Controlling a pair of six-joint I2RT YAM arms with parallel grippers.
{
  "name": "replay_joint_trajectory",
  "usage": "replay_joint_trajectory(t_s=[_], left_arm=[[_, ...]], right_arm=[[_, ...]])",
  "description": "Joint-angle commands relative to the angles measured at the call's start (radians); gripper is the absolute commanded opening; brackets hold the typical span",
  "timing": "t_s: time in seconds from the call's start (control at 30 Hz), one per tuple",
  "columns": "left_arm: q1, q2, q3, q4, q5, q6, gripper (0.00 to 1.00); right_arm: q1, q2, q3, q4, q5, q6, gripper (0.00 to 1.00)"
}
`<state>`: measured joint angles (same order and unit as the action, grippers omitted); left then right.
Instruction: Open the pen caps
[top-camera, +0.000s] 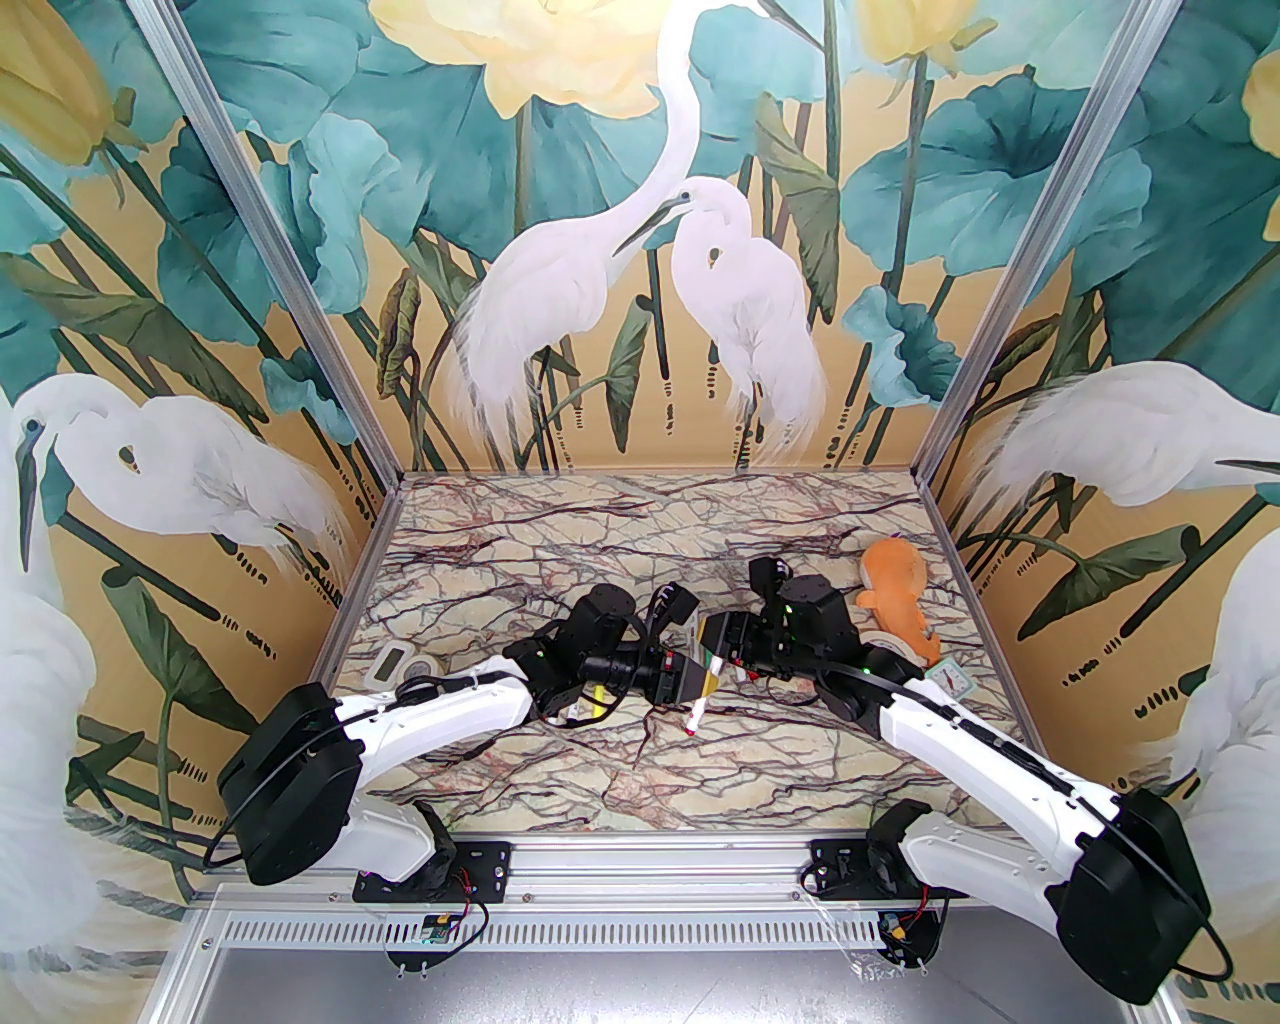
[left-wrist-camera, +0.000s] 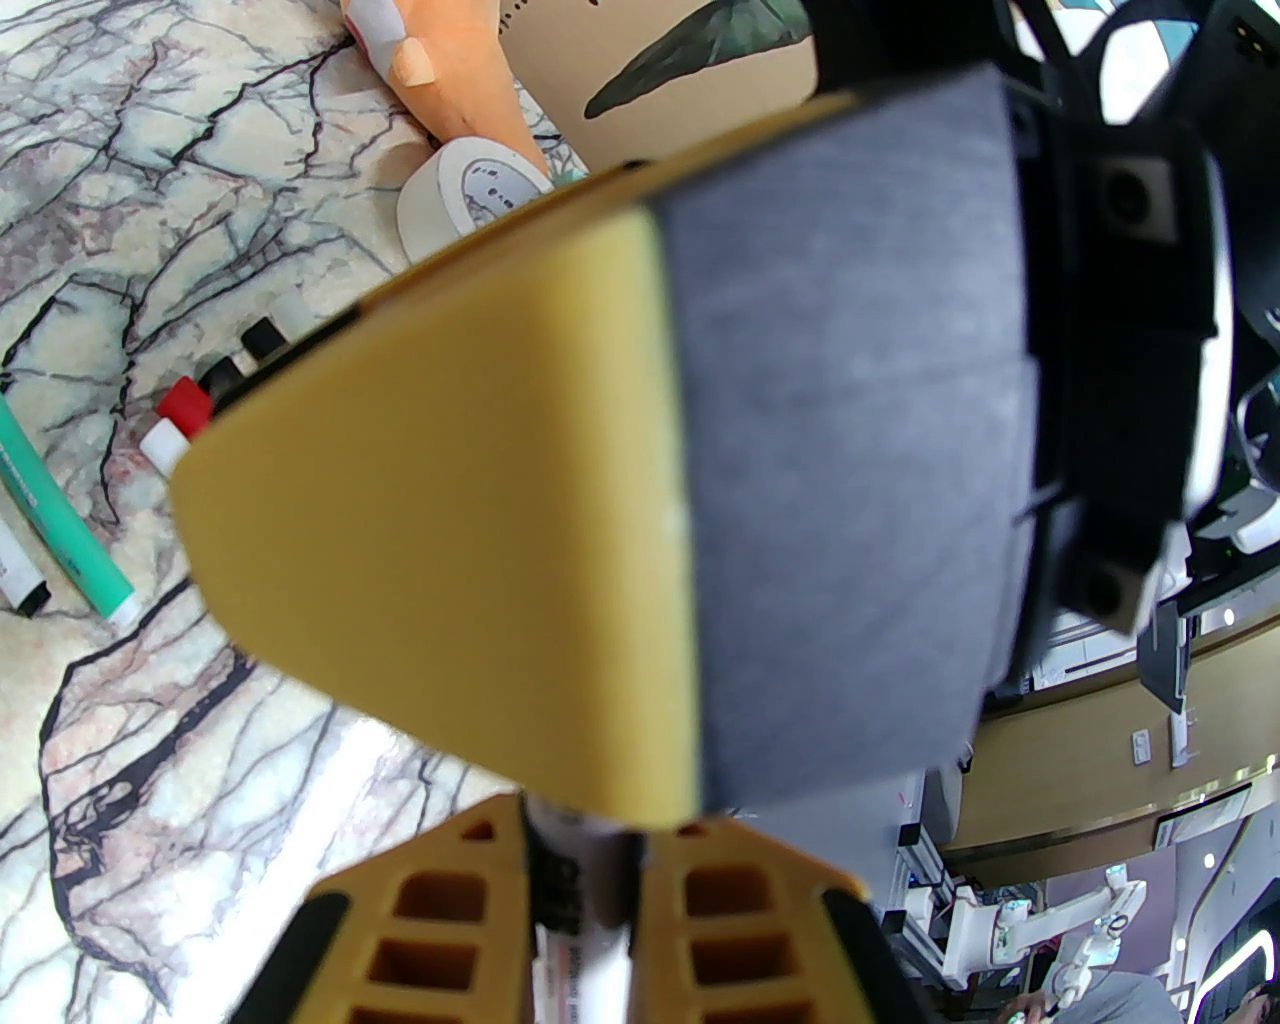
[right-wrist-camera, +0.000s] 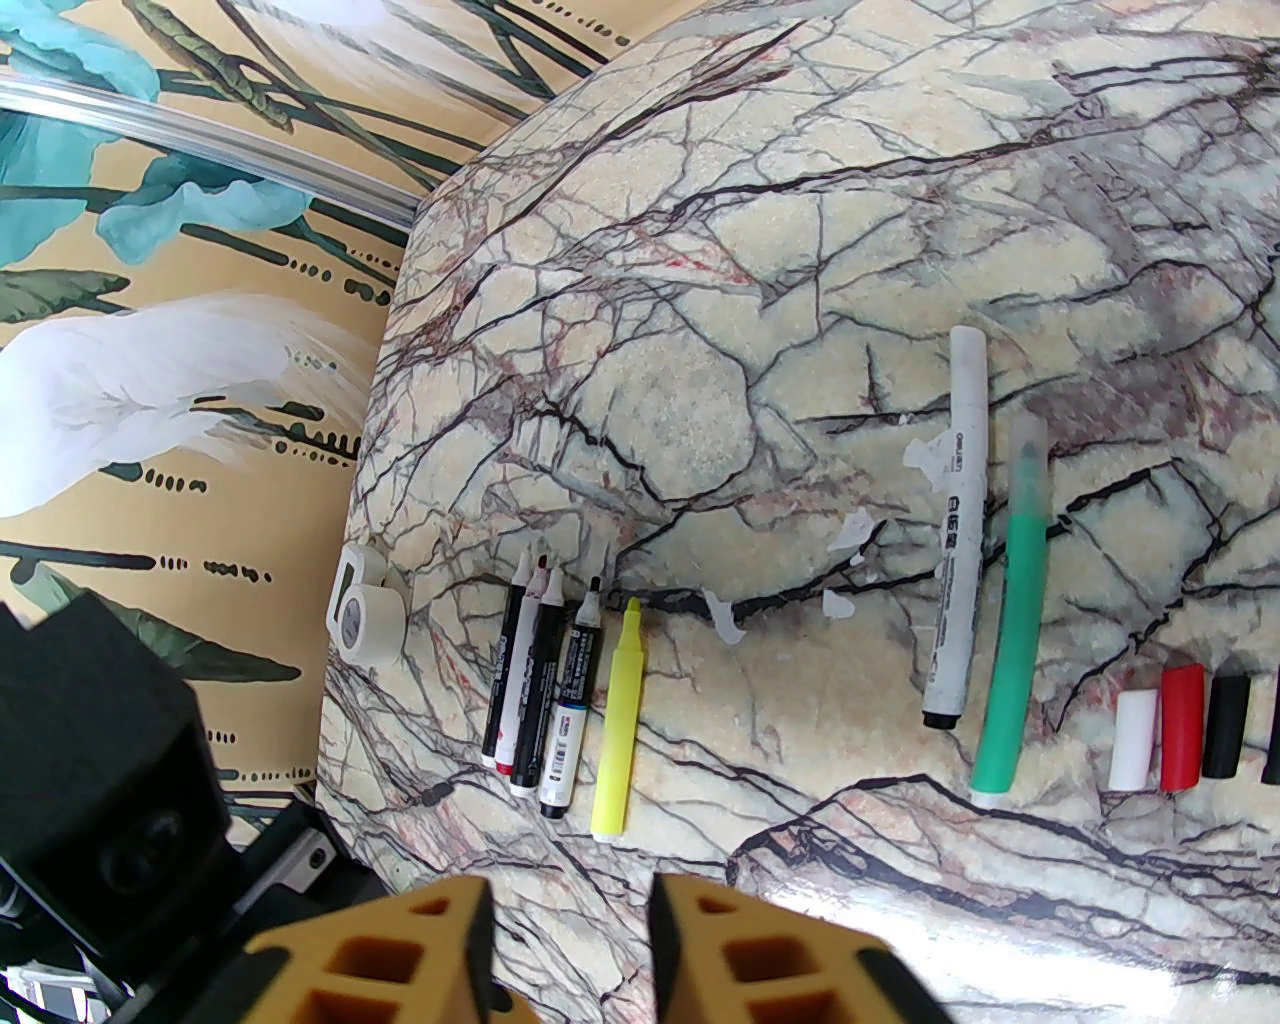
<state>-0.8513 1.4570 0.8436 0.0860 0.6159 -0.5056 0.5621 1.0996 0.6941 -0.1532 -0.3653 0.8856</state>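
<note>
My left gripper (left-wrist-camera: 585, 820) is shut on a white pen (left-wrist-camera: 575, 900) with black print, held above the middle of the table (top-camera: 560, 760). My right gripper (top-camera: 722, 640) faces it tip to tip, and one of its yellow fingers (left-wrist-camera: 450, 500) covers the pen's far end. In the right wrist view the right gripper (right-wrist-camera: 570, 890) shows a narrow gap with marble behind it. Loose pen caps lie in a row: white (right-wrist-camera: 1133, 740), red (right-wrist-camera: 1180, 725), black (right-wrist-camera: 1225, 725). The red cap (left-wrist-camera: 185, 402) lies to the right of the held pen.
A white marker (right-wrist-camera: 955, 530) and a green pen (right-wrist-camera: 1015, 610) lie beside the caps. Several uncapped markers (right-wrist-camera: 530, 680) and a yellow highlighter (right-wrist-camera: 615, 720) lie further left near a tape roll (right-wrist-camera: 370, 620). An orange plush toy (top-camera: 895, 590) sits at the back right.
</note>
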Motion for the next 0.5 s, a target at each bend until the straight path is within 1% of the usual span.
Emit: replay_joint_trajectory(t_s=[0.0,0.1,0.2,0.37,0.47], left_arm=[[-0.005,0.011,-0.012,0.016,0.004,-0.003,0.16],[-0.005,0.010,-0.013,0.009,-0.008,-0.001,0.16],[-0.005,0.015,-0.011,0.012,-0.016,-0.004,0.17],[-0.005,0.022,-0.003,0.023,-0.022,-0.010,0.16],[-0.005,0.021,-0.003,0.023,-0.028,-0.010,0.16]], right_arm=[[0.006,-0.016,0.019,-0.014,0.017,-0.012,0.28],[0.005,-0.019,0.018,-0.016,0.016,-0.012,0.23],[0.005,-0.019,0.017,-0.014,0.011,-0.011,0.22],[0.006,-0.018,0.015,-0.015,0.002,-0.011,0.25],[0.005,-0.023,0.012,-0.019,-0.001,-0.010,0.30]])
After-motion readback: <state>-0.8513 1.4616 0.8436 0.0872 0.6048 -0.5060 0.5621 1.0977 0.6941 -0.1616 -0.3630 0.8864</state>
